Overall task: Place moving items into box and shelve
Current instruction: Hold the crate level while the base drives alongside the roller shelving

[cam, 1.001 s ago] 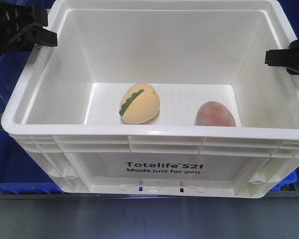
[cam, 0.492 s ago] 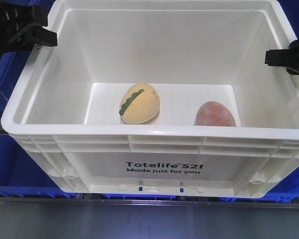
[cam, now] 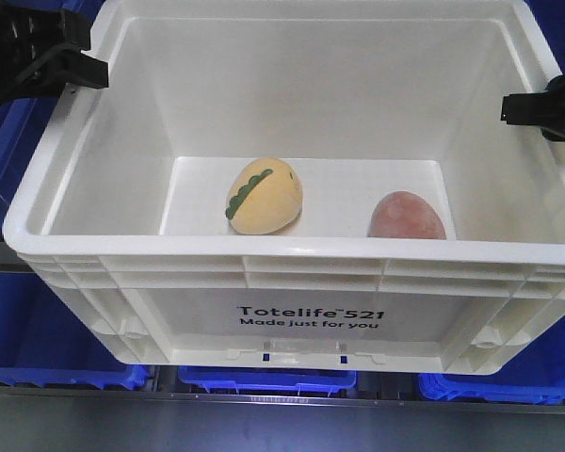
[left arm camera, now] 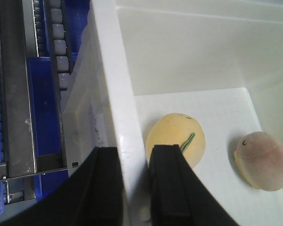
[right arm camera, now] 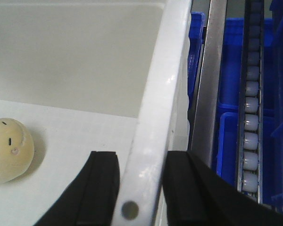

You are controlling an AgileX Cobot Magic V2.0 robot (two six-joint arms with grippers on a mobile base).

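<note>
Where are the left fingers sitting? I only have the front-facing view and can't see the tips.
Observer: In the left wrist view, the left gripper is clamped on the white crate's side wall, one finger inside and one outside.
Operator: Right side the same?
Observer: Yes, the right gripper straddles the opposite rim.
Operator: What's beside it?
Observer: A metal rail, a row of grey rollers and blue bins.

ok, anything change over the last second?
The blue bins and rails below slid up in the front view, so the crate is travelling. Left gripper and right gripper stay clamped on its side walls; yellow egg and reddish egg haven't shifted.
</note>
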